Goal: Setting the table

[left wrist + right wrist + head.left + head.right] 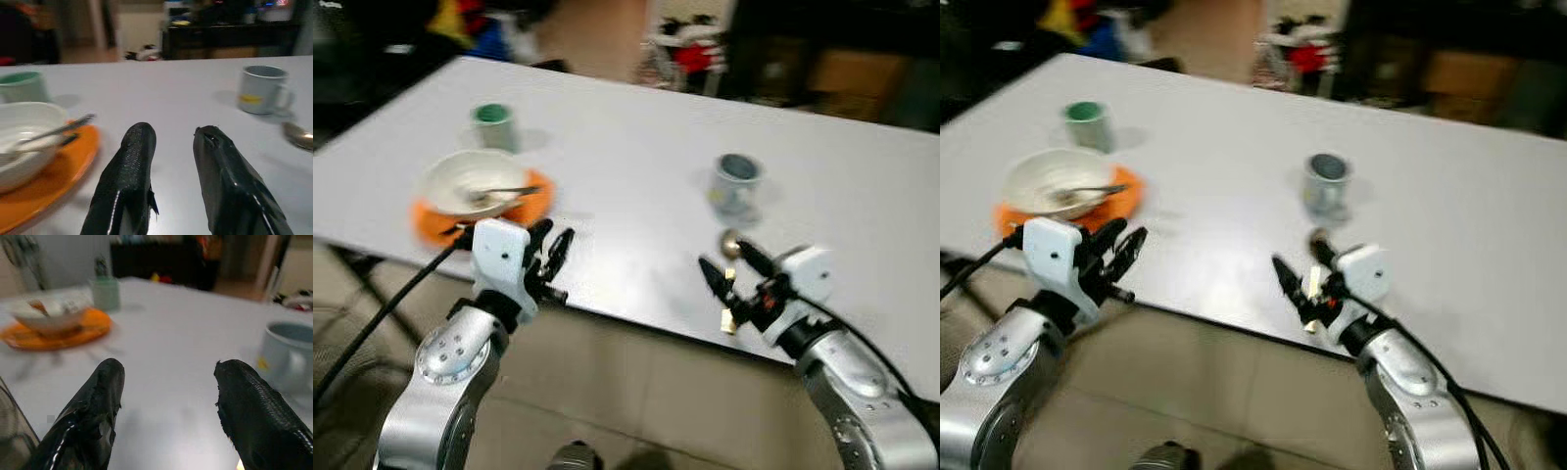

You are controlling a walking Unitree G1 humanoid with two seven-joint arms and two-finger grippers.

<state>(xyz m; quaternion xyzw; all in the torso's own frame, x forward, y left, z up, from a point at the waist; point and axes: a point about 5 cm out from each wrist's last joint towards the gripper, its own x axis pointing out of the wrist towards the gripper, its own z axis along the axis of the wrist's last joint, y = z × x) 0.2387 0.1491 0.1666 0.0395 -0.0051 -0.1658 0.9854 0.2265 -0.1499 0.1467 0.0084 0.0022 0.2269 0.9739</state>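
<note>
On the white table [626, 147], a white bowl [465, 181] with a spoon [504, 192] in it sits on an orange plate [530, 201] near the front left edge. A green cup [492, 122] stands behind the bowl. A grey mug [737, 183] stands right of the middle, and a metal spoon [730, 242] lies just in front of it. My left gripper [556, 235] hovers at the table's edge right of the plate, open by a narrow gap and holding nothing. My right gripper [722, 255] is open wide over the edge, its fingertips beside the loose spoon.
The tan floor [636, 392] lies below the table's near edge. Dark furniture [842, 59] and colourful clutter [685, 49] stand beyond the far side. A black cable [382, 308] runs from my left wrist down to the left.
</note>
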